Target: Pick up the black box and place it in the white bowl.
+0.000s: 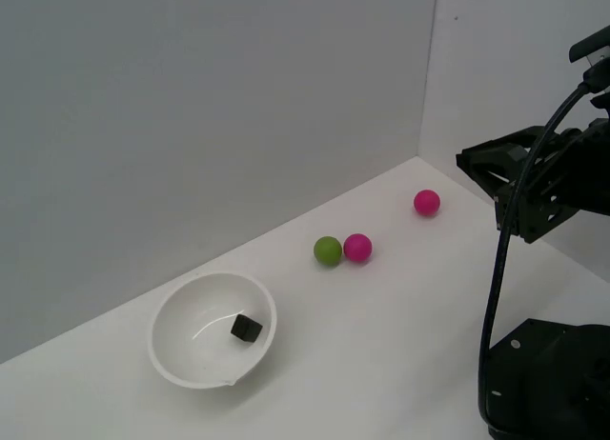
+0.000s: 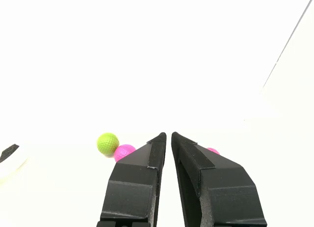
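Holding black box (image 1: 246, 328): white bowl (image 1: 172, 350) | gripper (image 2: 168, 135): narrow, nearly closed, empty

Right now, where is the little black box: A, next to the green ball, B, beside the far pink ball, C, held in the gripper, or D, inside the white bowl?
D: the black box lies inside the white bowl, with nothing between the fingers of the gripper.

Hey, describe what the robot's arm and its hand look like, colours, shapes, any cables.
The arm is matte black throughout, built of angular, open-framed plastic parts. A thick black cable curves from it down to a black base block dotted with small silver screws. The hand has two flat black fingers that taper to wedge points. No markings are visible.
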Action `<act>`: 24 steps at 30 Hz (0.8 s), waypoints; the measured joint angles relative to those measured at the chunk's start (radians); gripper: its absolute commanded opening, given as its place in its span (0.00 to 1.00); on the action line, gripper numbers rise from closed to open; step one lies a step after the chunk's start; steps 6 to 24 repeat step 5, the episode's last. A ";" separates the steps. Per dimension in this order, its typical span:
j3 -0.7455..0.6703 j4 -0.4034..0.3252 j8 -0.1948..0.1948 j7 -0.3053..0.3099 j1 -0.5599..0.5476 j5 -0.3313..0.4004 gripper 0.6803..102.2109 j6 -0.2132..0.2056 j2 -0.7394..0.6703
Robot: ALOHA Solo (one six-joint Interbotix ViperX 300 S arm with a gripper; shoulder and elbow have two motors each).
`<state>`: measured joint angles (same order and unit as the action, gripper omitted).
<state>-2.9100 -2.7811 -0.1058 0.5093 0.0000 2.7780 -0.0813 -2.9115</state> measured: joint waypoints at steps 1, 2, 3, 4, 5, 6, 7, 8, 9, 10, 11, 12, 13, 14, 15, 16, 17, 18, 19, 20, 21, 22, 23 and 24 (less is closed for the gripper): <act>0.000 0.002 -0.002 0.000 0.000 0.000 0.02 0.000 -0.002; 0.000 0.000 0.000 0.000 0.000 0.000 0.02 0.000 -0.002; 0.000 0.000 -0.002 0.000 0.000 0.000 0.02 0.000 0.000; 0.000 0.000 -0.002 0.000 0.000 0.000 0.02 0.000 -0.002; 0.000 0.002 0.000 0.000 0.000 0.000 0.02 0.000 0.000; 0.000 0.002 0.000 0.000 0.000 0.000 0.02 0.000 0.000; 0.000 0.002 0.000 0.000 0.000 0.000 0.02 0.000 0.000; 0.000 0.002 0.000 0.000 0.000 0.000 0.02 0.000 0.000; 0.000 0.002 0.000 0.000 0.000 0.000 0.02 0.000 0.000; 0.000 0.002 0.000 0.000 0.000 0.000 0.02 0.000 0.000; 0.000 0.002 0.000 0.000 0.000 0.000 0.02 0.000 0.000; 0.000 0.002 0.000 0.000 0.000 0.000 0.02 0.000 0.000; 0.000 0.002 0.000 0.000 0.000 0.000 0.02 0.000 0.000; 0.000 0.002 0.000 0.000 0.000 0.000 0.02 0.000 0.000; 0.000 0.002 0.000 0.000 0.000 0.000 0.02 0.000 0.000; 0.000 0.002 0.000 0.000 0.000 0.000 0.02 0.000 0.000; 0.000 0.002 0.000 0.000 0.000 0.000 0.02 0.000 0.000; 0.000 0.002 0.000 0.000 0.000 0.000 0.02 0.000 0.000; 0.000 0.002 0.000 0.000 0.000 0.000 0.02 0.000 0.000; 0.000 0.002 0.000 0.000 0.000 0.000 0.02 0.000 0.000; 0.000 0.002 0.000 0.000 0.000 0.000 0.02 0.000 0.000; 0.000 0.002 0.000 0.000 0.000 0.000 0.02 0.000 0.000; 0.000 0.002 0.000 0.000 0.000 0.000 0.02 0.000 0.000; 0.000 0.002 0.000 0.000 0.000 0.000 0.02 0.000 0.000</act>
